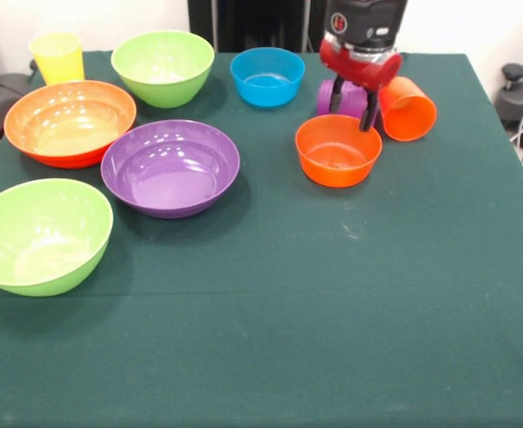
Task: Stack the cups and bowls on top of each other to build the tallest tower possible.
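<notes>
A lime bowl [40, 235] was seen at the table's [332, 312] left edge, upright and apart from the others. Behind it, near the same edge, a large orange bowl [69, 122] was set upright, and a yellow cup [58, 57] was stood upright at the far left corner. Just right of the large orange bowl, a purple bowl [170, 168] was placed, its rim very near or touching that bowl's; which could not be told. A second lime bowl [163, 67] was found near the far edge, behind the purple one. To its right, also near the far edge, a small blue bowl [267, 77] was set upright. Farther right, a small orange bowl [338, 150] was placed a little nearer the table's middle. Directly behind it, a purple cup [343, 98] was partly hidden by the hand [351, 105], which was held low over it. The hand's two dark fingers [368, 112] were spread apart, open, with the cup seen between them; contact could not be made out. Just right of the hand, an orange cup [407, 108] was laid on its side, its mouth turned toward the table's near edge.
</notes>
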Controlling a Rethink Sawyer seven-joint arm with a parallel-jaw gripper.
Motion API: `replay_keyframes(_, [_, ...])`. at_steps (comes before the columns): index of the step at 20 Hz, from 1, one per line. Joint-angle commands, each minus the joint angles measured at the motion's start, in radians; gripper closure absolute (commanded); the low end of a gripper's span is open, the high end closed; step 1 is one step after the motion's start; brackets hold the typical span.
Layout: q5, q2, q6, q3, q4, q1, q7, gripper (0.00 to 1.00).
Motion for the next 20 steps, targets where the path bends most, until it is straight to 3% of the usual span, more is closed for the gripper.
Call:
replay_keyframes(1, [0.094, -0.186, 0.152, 0.111, 0.113, -0.024, 0.112, 0.00])
replay_keyframes(6, [0.190, -0.350, 0.235, 0.170, 0.162, -0.076, 0.040, 0.00])
replay_keyframes(11, [0.232, -0.408, 0.277, 0.206, 0.159, -0.118, 0.004, 0.00])
replay_keyframes(17, [0.172, -0.348, 0.239, 0.200, 0.141, -0.119, 0.046, 0.00])
replay_keyframes(20, [0.125, -0.276, 0.194, 0.178, 0.120, -0.087, 0.093, 0.00])
